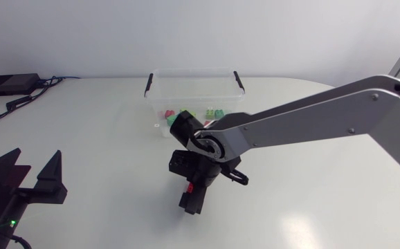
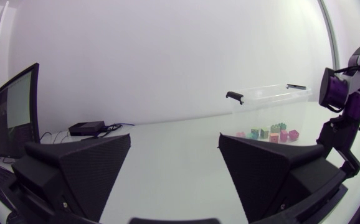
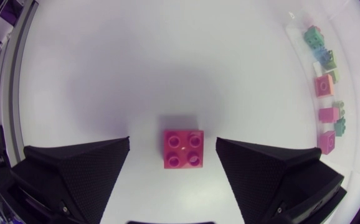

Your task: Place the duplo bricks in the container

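A red duplo brick [image 3: 183, 149] lies studs-up on the white table, between the fingers of my right gripper [image 3: 172, 140], which is open and touches it on neither side. From above, my right gripper [image 1: 192, 198] points down over the brick [image 1: 189, 187], just in front of the clear container [image 1: 194, 81]. Several pink and green bricks [image 1: 189, 113] lie inside the container [image 2: 273, 99]. The same bricks [image 3: 325, 84] show beyond the right finger in the right wrist view. My left gripper [image 1: 30, 174] rests open and empty at the table's near left corner.
A black box with cables [image 1: 10, 84] sits at the far left of the table. My right arm [image 1: 304, 121] stretches across the right half of the table to the middle. The container has black handle clips [image 1: 149, 83] on its rim.
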